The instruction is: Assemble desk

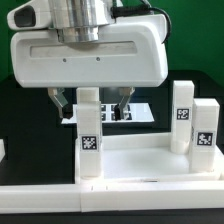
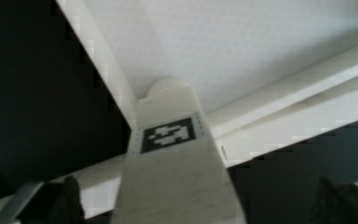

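Tabletop [image 1: 130, 165], white and rimmed, lay along the surface's near edge, carrying four upright tagged legs; one leg [image 1: 89, 135] stood, long axis vertical, directly beneath the claw [image 1: 92, 107], whose fingers hung spread either side, gripping nothing.

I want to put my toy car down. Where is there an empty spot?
The flat tabletop is bare between the front leg and the two legs on the exterior view's right. Behind the front leg it's crowded: the open gripper hangs right there.
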{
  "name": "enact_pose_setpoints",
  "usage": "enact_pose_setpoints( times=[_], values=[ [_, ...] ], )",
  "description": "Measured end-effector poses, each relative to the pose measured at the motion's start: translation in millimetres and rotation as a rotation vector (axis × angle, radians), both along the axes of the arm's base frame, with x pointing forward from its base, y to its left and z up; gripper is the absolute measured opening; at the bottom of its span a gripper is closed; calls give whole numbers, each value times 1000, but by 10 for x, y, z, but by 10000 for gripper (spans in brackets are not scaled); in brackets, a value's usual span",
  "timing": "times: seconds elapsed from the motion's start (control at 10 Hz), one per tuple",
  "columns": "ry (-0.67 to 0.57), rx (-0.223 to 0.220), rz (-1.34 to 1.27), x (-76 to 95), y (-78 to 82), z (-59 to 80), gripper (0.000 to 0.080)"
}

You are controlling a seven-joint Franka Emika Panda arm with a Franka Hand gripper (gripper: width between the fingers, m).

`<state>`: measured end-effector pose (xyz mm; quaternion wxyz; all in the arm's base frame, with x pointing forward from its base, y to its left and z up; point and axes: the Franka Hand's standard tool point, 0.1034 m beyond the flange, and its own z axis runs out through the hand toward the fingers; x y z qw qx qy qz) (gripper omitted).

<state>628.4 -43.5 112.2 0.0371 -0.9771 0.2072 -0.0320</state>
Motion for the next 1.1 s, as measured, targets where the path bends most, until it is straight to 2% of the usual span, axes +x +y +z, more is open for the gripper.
enact_pose_setpoints(
  times=[0.2, 0.3, 0.4, 0.6, 0.8, 1.0, 1.1],
  values=[
    [2, 1, -21, -2, -15, -2, 350],
    [7, 6, -108, -6, -32, -4, 350],
    [12, 13, -192, -6, -33, -5, 285],
    [25, 28, -395, -5, -25, -9, 285],
    [54, 68, -822, 23, -1, -7, 285],
    [73, 165, -1225, 39, -36, -24, 285],
    [74, 176, -1229, 34, -83, -20, 285]
  ],
)
